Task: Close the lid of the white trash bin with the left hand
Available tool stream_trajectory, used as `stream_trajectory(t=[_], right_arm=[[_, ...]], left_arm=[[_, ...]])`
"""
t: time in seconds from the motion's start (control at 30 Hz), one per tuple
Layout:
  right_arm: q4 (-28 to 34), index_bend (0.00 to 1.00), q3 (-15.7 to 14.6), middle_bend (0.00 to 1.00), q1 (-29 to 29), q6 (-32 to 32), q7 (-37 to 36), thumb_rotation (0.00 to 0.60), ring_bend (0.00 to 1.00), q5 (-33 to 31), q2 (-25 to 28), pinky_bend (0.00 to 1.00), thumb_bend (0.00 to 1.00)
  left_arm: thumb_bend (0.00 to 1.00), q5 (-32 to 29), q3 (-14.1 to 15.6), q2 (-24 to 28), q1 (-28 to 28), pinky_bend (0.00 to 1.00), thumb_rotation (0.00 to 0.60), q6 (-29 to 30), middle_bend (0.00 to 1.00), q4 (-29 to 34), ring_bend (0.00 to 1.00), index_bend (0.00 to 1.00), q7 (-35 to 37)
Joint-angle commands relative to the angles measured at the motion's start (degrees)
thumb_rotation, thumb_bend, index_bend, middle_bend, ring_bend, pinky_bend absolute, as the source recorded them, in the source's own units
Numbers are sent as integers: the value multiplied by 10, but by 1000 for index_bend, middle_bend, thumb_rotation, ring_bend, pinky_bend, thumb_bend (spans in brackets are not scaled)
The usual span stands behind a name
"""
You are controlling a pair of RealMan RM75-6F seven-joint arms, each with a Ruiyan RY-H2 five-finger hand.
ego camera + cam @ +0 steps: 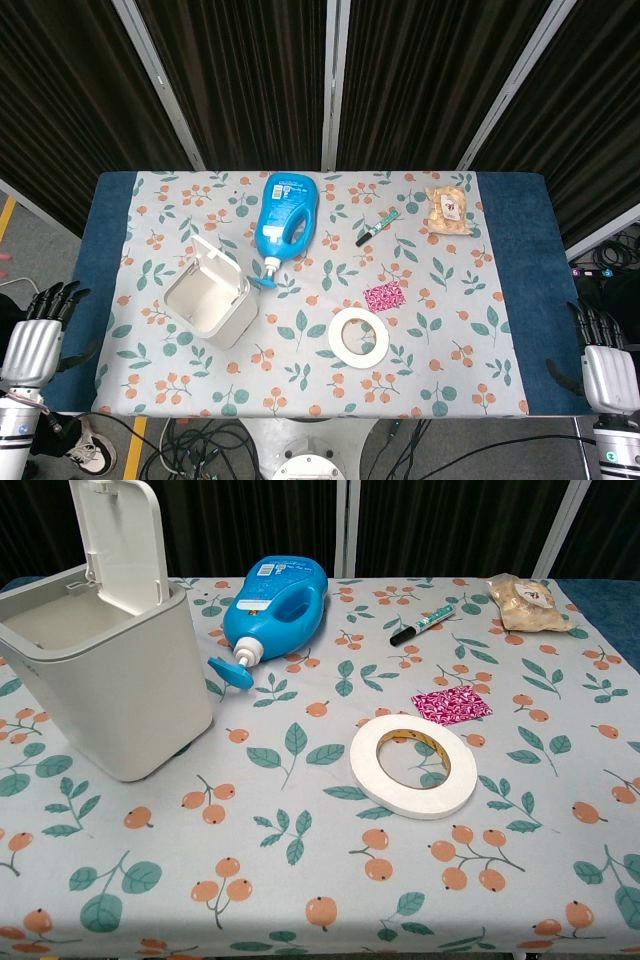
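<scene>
The white trash bin [211, 301] [105, 672] stands on the left part of the table, empty inside as far as I can see. Its lid [217, 256] [123, 542] is raised upright at the bin's far edge. My left hand [38, 335] hangs off the table's left edge, fingers apart and holding nothing, well clear of the bin. My right hand [604, 362] sits beyond the right edge, also holding nothing. Neither hand shows in the chest view.
A blue detergent bottle [285, 226] [270, 604] lies just right of the bin. A roll of white tape [358, 334] [411, 764], a pink patterned packet [383, 296] [451, 703], a marker [377, 227] [422, 625] and a snack bag [449, 210] [526, 602] lie further right.
</scene>
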State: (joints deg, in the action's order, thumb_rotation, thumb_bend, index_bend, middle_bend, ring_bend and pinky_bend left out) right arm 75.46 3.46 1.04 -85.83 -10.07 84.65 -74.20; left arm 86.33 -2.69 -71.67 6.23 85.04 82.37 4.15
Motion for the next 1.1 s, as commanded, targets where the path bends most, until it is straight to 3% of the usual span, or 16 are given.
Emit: stream_trajectory(t=[0.03,0.67,0.9,1.1], right_arm=[[-3,0,-1,0,0,1,-3,600,0,0,-2,0,153],[5,0,-1,0,4,2,4,600,0,7,7,0,153],[4,0,-2,0,5,15,15,600,0,-3,9,0,154],[0,0,-2,0,10,23,20,600,0,-2,5,0,154]], left_arm=[[208,5,4,8,0,114,600,-1,106,8,44,160,-6],[210,33,-1,33,10,117,600,15,109,19,44,160,43],[220,80,-25,108,62,118,600,3,115,69,44,136,145],[243,99,-57,140,126,124,600,-34,123,97,44,103,168]])
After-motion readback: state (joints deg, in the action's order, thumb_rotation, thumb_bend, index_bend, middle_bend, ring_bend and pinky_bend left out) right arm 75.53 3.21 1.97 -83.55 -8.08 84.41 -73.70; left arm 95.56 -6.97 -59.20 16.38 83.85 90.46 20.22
